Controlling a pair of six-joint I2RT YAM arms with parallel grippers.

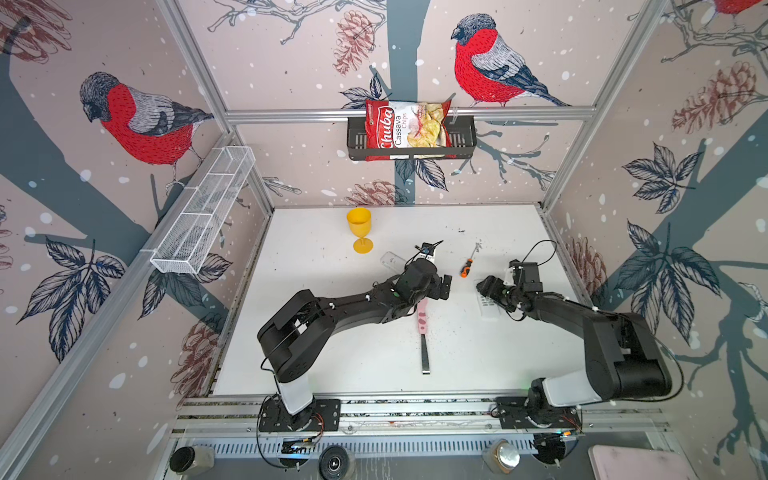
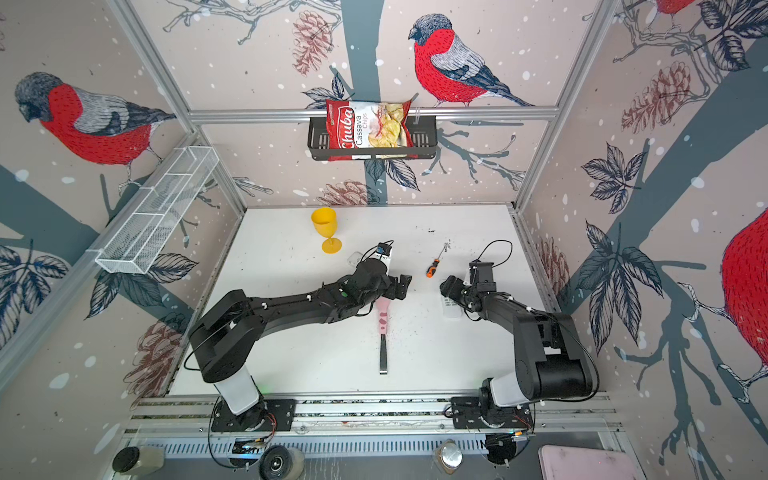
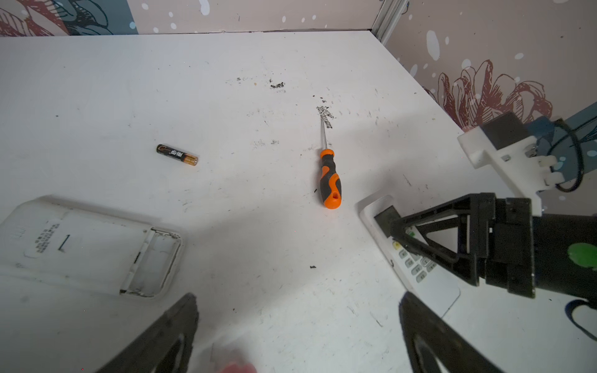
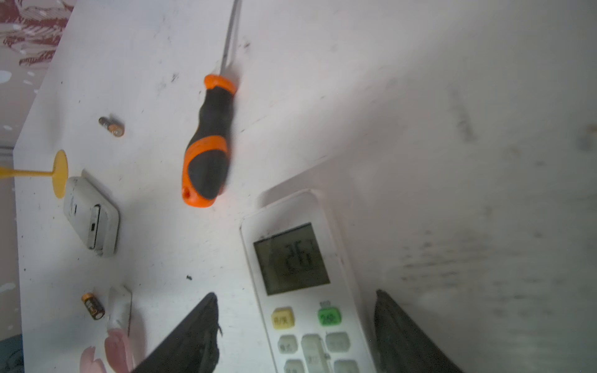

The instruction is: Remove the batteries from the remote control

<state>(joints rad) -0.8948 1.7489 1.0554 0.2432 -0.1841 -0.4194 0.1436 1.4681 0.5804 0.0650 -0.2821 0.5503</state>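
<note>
Right gripper (image 4: 295, 294) astride display remote (image 4: 290, 258)

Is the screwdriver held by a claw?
No, the screwdriver lies alone on the table, with nothing touching it.

Robotics lab cell — aluminium frame (image 1: 291, 114), bird-print wall panels (image 1: 291, 62), two robot arms (image 1: 353, 303) on a base rail (image 1: 415, 409)

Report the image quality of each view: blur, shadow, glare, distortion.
Left wrist view: sharp mid-frame, battery label and screwdriver crisp; a soft shadow darkens the table nearer the camera. Right wrist view: smeared, screwdriver handle fuzzy, yet the remote display reads. Both top views: wide-angle bending of the frame rails; white table looks washed out.
</note>
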